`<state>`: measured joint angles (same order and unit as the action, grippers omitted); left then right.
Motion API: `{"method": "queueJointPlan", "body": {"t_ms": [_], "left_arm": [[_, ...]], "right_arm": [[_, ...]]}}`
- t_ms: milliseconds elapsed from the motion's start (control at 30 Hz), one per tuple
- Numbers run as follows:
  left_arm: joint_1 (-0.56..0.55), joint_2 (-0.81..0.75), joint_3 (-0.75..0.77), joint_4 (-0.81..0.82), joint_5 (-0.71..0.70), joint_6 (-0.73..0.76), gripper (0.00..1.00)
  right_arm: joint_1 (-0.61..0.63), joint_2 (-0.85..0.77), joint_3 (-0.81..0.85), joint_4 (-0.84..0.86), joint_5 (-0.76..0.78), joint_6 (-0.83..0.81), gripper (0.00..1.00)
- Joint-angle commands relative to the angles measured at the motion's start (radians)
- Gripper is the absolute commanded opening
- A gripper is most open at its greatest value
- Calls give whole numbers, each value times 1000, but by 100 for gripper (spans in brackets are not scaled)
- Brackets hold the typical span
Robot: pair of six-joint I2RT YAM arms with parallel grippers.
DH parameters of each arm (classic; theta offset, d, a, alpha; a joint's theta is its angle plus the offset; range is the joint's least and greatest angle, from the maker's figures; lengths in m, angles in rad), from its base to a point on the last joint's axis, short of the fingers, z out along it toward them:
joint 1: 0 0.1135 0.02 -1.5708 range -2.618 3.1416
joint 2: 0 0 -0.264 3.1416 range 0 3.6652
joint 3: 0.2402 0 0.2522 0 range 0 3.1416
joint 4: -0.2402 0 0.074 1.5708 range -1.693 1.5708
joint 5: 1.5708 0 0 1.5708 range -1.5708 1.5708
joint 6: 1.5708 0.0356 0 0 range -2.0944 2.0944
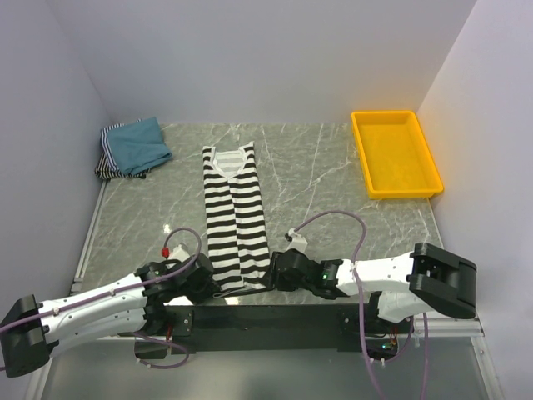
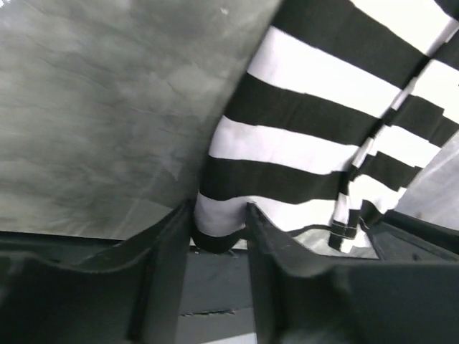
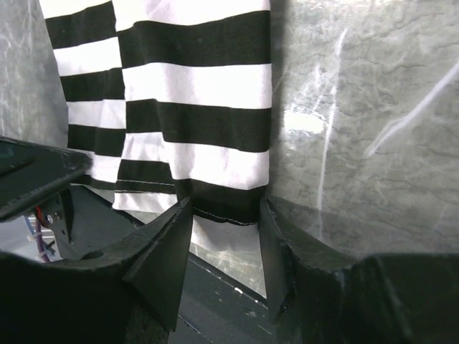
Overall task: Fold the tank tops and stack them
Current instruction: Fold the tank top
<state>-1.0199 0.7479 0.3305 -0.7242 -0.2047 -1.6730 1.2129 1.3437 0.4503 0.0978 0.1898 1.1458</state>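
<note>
Tabletop (image 1: 333,192): black-and-white striped tank top (image 1: 235,217) lies flat in the middle, folded narrow, hem toward the arm bases. I read that as setup for a hem-to-neck fold. Folded pile (image 1: 133,148), teal on top, sits far-left, likely the stack spot; its lower layers are mostly hidden. Right claw (image 3: 226,208) straddles the right hem corner, part-open, gripping nothing. Left claw (image 2: 219,215) sits part-open around the left corner; can't tell if it pinches.

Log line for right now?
striped tank top: lying flat | left claw: at near hem, grip unclear | right claw: open, straddling near hem
</note>
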Motion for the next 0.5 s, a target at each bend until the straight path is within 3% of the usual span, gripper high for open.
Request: {"method": "queueJointPlan", "body": {"t_ms": [0,100,133,233,267,467], "left_arm": [[-3,10,-50,34,48,-11,40],[-5,13,-68,66,53,-1,26],[-5,14,-70,71,51,4,23],[-5,10,-64,81,51,32,13],[-5,10,-59,81,54,44,1],[-8,4,-22,11,120,127,1]], "right_arm": [[8,46,-32,-63,-10,5,48],[10,54,-22,-72,-9,0,34],[8,57,-15,-78,-7,-3,17],[8,55,20,-119,0,-24,2],[10,52,31,-133,3,-32,0],[75,-11,87,-268,8,-49,0]]}}
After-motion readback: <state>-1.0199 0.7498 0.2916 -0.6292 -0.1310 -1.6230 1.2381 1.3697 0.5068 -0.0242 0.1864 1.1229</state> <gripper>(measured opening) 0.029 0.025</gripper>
